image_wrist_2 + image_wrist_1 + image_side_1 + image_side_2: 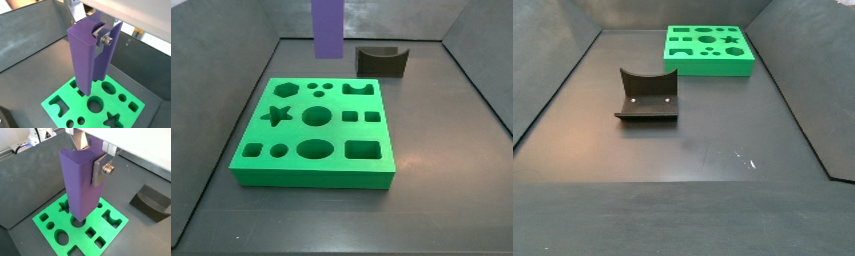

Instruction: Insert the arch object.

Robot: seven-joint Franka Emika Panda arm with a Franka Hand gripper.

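Observation:
The arch object (pixel 81 183) is a tall purple bar with a half-round groove down one side; it also shows in a wrist view (pixel 83 60) and a side view (pixel 329 28). My gripper (pixel 85 159) is shut on its upper end, one silver finger (pixel 100 36) lying in the groove. The bar hangs upright above the green board (pixel 372 172), its lower end over the board's far part and not touching it. The board's arch-shaped hole (pixel 358 89) lies beside that end and also shows in both wrist views (pixel 113 217) (pixel 59 106). In a side view the board (pixel 673 62) and the dark fixture show, but not the bar.
The dark fixture (pixel 381 60) stands on the floor beyond the board, also in a wrist view (pixel 152 202) and in a side view (pixel 647 95). Dark bin walls (pixel 225 110) enclose the floor. The board holds several other shaped holes.

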